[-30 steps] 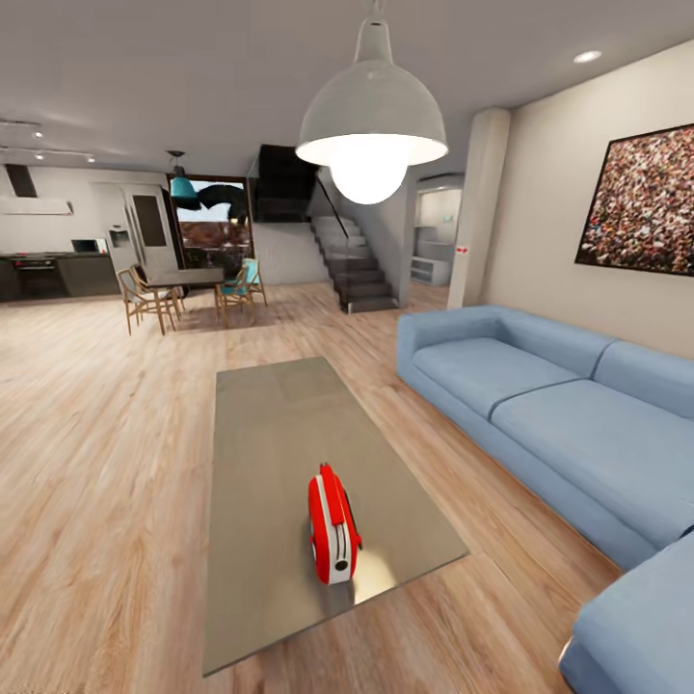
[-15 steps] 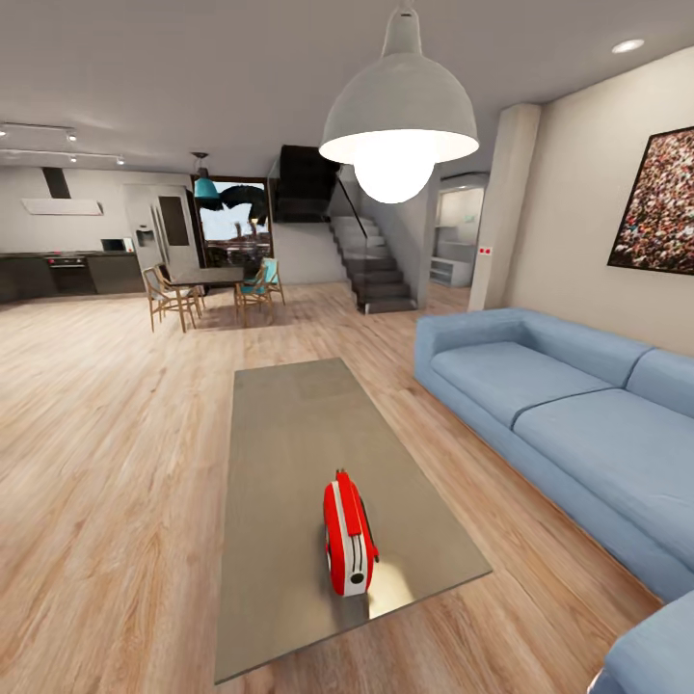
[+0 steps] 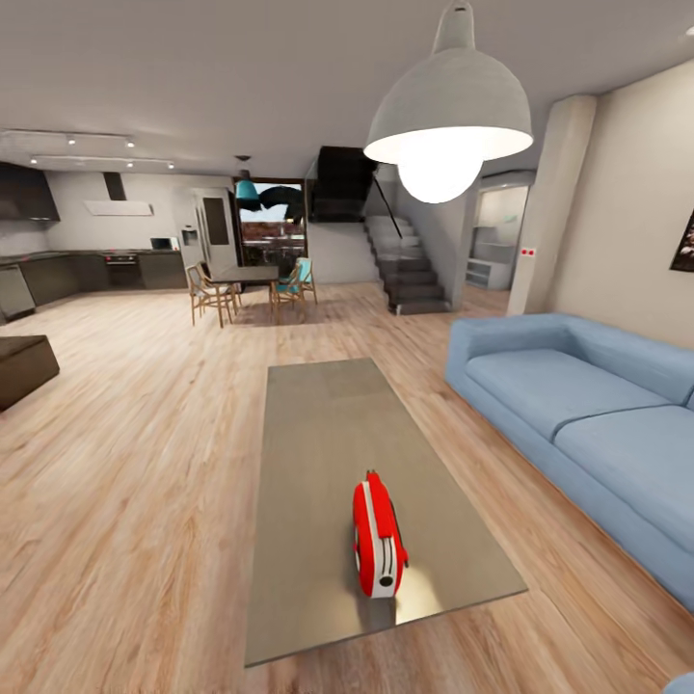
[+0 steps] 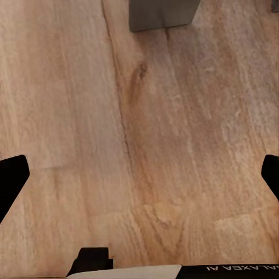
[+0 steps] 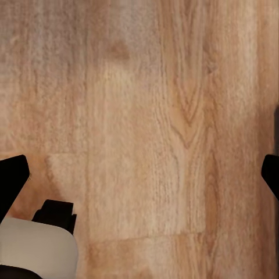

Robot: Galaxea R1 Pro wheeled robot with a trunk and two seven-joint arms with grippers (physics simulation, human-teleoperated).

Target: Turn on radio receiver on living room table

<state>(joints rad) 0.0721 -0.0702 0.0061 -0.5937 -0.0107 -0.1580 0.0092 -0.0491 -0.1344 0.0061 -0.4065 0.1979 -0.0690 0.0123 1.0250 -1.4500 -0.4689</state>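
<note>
It was an open-plan home: a blue sofa (image 3: 578, 405) sat beside a low table (image 3: 328, 424) on wood floor (image 3: 125, 463), under a pendant lamp (image 3: 448, 106). Beyond stood dining chairs (image 3: 207, 294), kitchen counters (image 3: 96, 270) (with a hood above) and stairs (image 3: 410, 275).

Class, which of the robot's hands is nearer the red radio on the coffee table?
Left, tentatively. The left hand hangs open over wood floor with a grey block, perhaps the table, ahead; the right hand hangs over floor too. Neither is at the radio.
</note>
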